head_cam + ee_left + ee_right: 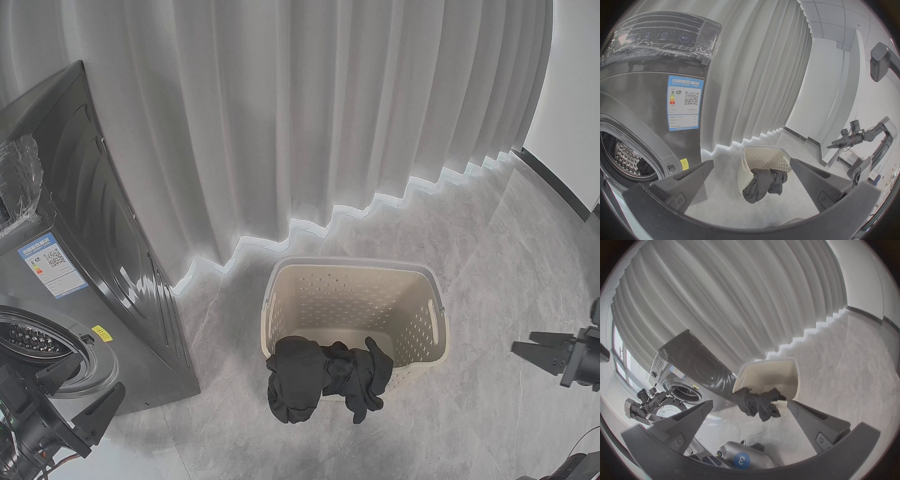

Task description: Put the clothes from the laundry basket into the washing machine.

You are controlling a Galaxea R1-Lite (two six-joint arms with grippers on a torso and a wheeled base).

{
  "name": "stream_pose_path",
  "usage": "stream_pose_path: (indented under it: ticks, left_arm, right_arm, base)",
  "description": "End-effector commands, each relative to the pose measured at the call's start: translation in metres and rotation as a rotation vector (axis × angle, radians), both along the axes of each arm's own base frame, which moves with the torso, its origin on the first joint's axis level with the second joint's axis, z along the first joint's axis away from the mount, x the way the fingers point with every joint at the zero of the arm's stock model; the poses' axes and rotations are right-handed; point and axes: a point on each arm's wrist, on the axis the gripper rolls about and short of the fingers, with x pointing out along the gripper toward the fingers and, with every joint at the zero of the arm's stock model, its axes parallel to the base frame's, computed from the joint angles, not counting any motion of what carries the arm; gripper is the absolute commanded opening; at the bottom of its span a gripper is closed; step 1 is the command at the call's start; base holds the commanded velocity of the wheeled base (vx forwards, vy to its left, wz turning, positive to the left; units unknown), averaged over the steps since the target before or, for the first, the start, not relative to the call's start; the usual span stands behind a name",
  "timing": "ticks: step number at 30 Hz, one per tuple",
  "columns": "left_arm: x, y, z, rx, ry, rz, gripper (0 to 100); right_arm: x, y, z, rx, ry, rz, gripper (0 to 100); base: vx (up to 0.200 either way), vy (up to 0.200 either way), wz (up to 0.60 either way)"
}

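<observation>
On the near rim of the laundry basket [353, 260] hang the clothes [325, 378]. They are one dark, crumpled bundle. Part of it lies inside the basket and part droops over the outside, down toward the floor [500, 250]. The basket is cream with lots of little holes in its walls. It stands on the grey floor in the middle of the scene, just in front of a long white curtain [281, 112].

To the left of the basket, a little apart from it, stands the washing machine [119, 250]. It is dark grey. Its round opening [28, 337] faces near and shows the shiny drum with holes inside. A blue and white sticker [53, 264] is on the front, and clear plastic wrap [15, 175] sits on the top.

The left gripper [100, 373] is at the near left, just in front of the machine's opening. Its two fingers are spread apart and hold nothing.

The right gripper [522, 340] is at the right, well apart from the basket. Its fingers are spread apart too, with nothing between them.
</observation>
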Motion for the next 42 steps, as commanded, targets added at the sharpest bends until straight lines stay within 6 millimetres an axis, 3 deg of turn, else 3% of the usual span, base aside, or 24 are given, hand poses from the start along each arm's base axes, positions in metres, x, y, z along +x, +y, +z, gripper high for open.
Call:
stream_pose_path:
  ticks: [1,10,13,17,30,38,42]
  left_arm:
    - [-0.001,0.001,-0.005,0.011,0.014,0.000,100]
    - [-0.001,0.001,-0.005,0.010,0.013,0.001,100]
    - [-0.001,0.001,-0.005,0.008,0.012,0.001,100]
    - [-0.001,0.001,-0.005,0.007,0.011,0.001,100]
    - [-0.001,0.001,-0.005,0.008,0.012,0.001,100]
    - [-0.002,0.001,-0.005,0.005,0.010,0.000,100]
    - [-0.002,0.001,-0.005,0.006,0.012,0.000,100]
  right_arm:
    - [0.081,0.050,-0.061,-0.035,0.348,0.182,100]
    - [0.103,0.089,-0.105,-0.033,0.350,0.204,100]
    - [0.101,0.101,-0.119,-0.049,0.394,0.185,100]
    - [0.108,0.121,-0.115,0.012,0.385,0.135,100]
    - [0.143,0.132,-0.156,0.010,0.459,-0.005,100]
    - [0.152,0.141,-0.183,0.037,0.448,-0.089,100]
    - [0.151,0.141,-0.185,0.033,0.456,-0.095,100]
  base:
    - [0.000,0.000,0.00]
    - [0.111,0.000,0.00]
    - [0.067,0.000,0.00]
    - [0.000,0.000,0.00]
    - [0.000,0.000,0.00]
    - [0.000,0.000,0.00]
    - [0.000,0.000,0.00]
